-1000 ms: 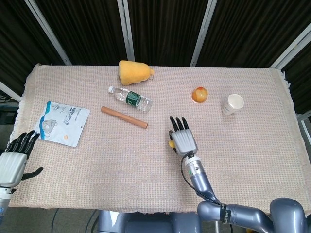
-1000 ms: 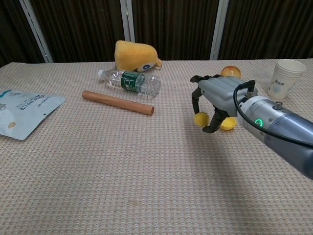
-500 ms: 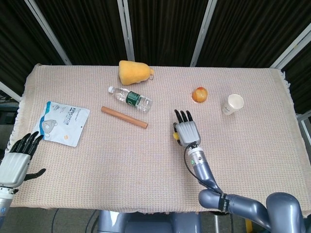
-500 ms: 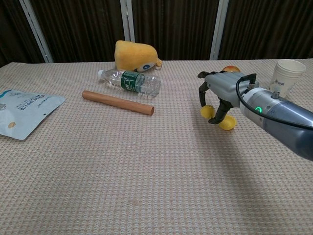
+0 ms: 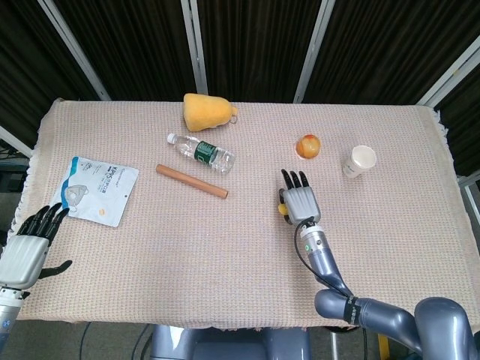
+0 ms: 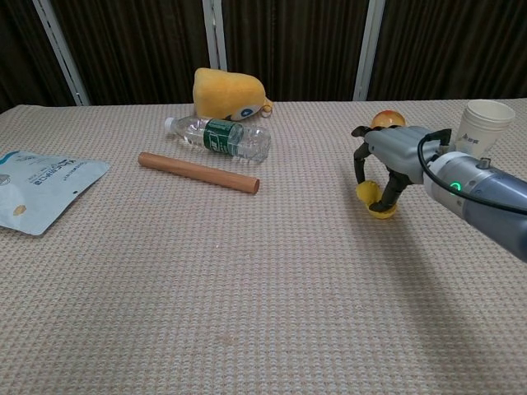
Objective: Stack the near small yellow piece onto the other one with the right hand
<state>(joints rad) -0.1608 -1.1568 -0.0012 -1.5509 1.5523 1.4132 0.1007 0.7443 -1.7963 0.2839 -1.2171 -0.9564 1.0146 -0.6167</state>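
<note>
My right hand [image 6: 397, 155] is held nearly level, palm down, over the right part of the table and pinches a small yellow piece [image 6: 366, 192]. That piece sits just above and to the left of the other small yellow piece [image 6: 384, 213], which lies on the cloth; the two look to be touching. In the head view the right hand [image 5: 301, 202] covers both, with only a sliver of the yellow piece [image 5: 282, 209] showing at its left edge. My left hand [image 5: 28, 241] hovers off the near left edge of the table, fingers spread, holding nothing.
A wooden rod [image 6: 198, 172], a water bottle [image 6: 219, 137] and a yellow plush toy [image 6: 226, 95] lie to the left and behind. A peach-coloured fruit [image 5: 308, 145] and a paper cup [image 6: 479, 130] stand behind the right hand. A white pouch [image 5: 97, 189] lies far left.
My right hand has carried the pinched yellow piece to the right and set it over the other piece. The left hand has barely moved.
</note>
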